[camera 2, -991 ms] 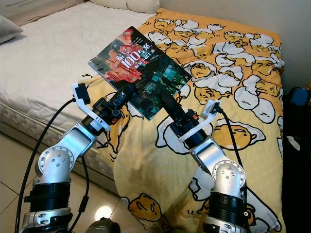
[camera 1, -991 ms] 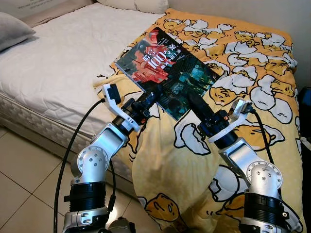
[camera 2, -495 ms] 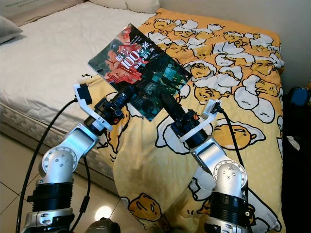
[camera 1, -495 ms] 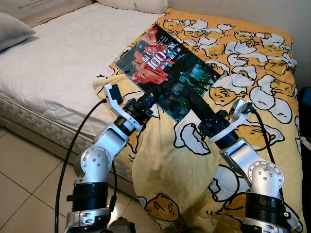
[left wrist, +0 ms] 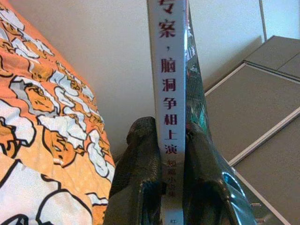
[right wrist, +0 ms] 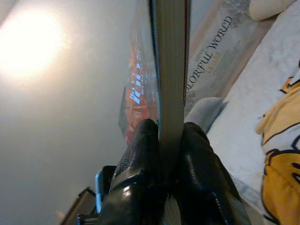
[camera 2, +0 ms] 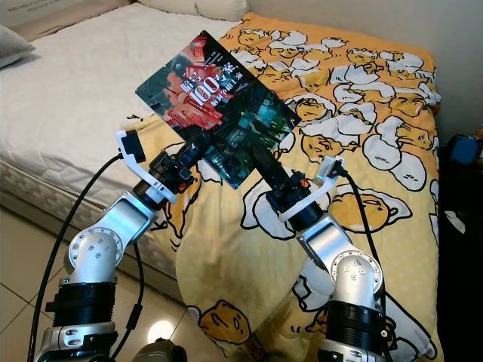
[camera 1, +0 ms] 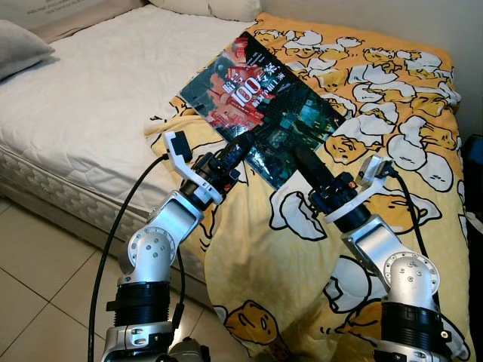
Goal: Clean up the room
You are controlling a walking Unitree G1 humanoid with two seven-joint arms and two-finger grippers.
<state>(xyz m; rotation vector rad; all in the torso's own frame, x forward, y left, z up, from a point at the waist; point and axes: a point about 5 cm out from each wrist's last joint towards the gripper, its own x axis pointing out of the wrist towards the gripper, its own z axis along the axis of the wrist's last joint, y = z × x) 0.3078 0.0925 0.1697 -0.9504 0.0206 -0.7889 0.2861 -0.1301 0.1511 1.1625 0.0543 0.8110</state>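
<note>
Clamped at its near edge by the left gripper (camera 1: 240, 148) and right gripper (camera 1: 300, 157), the book (camera 1: 260, 107) has tilted steeper above the bed (camera 1: 98, 105), likely bound elsewhere.

Both hands are taken up: the left hand (camera 1: 240, 148) and the right hand (camera 1: 302, 157) each pinch the near edge of the book (camera 1: 260, 113), which is tilted up above the bed and screens the space from 11 to 1 o'clock. Under and beyond it the yellow egg-print blanket (camera 1: 392, 151) lies rumpled from 12 to 4 o'clock, soft ground with folds near the far edge. At 9 to 11 o'clock the white mattress (camera 1: 90, 105) is flat and open, with a grey pillow (camera 1: 19, 49) at its far corner. The tiled floor (camera 1: 38, 286) at 7 to 8 o'clock is open. A dark object (camera 1: 474, 162) stands at 3 o'clock beside the bed.
</note>
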